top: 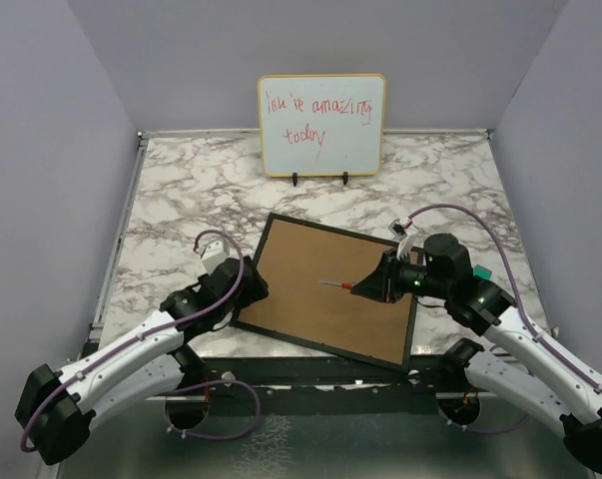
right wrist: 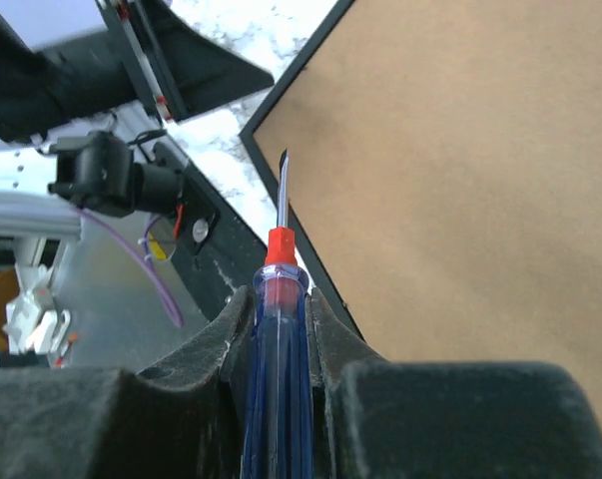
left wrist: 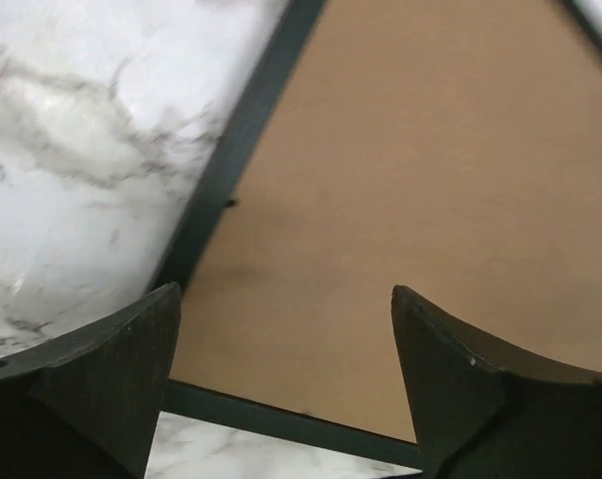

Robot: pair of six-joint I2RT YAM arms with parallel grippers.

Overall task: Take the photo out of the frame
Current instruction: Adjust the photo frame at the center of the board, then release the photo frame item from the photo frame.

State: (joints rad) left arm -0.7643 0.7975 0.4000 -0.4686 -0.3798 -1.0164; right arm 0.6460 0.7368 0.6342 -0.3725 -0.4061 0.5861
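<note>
The frame [top: 315, 346] lies face down on the marble table, its brown back panel [top: 310, 299] facing up. The photo is hidden under that panel. My left gripper [top: 249, 289] hovers over the frame's left corner, open and empty. In the left wrist view its jaws [left wrist: 286, 289] stand wide apart above the panel [left wrist: 410, 180] and the black frame edge [left wrist: 231, 160]. My right gripper [top: 375, 284] is shut on a screwdriver [top: 338, 285] with a blue handle and a red collar. In the right wrist view the screwdriver [right wrist: 279, 379] points past the frame's corner [right wrist: 256, 135], held by that gripper [right wrist: 279, 294].
A whiteboard [top: 322, 125] with red handwriting stands on small feet at the back of the table. The near table edge [top: 310, 374] runs just below the frame. Grey walls close in both sides. The left arm's dark parts [right wrist: 111, 175] show in the right wrist view.
</note>
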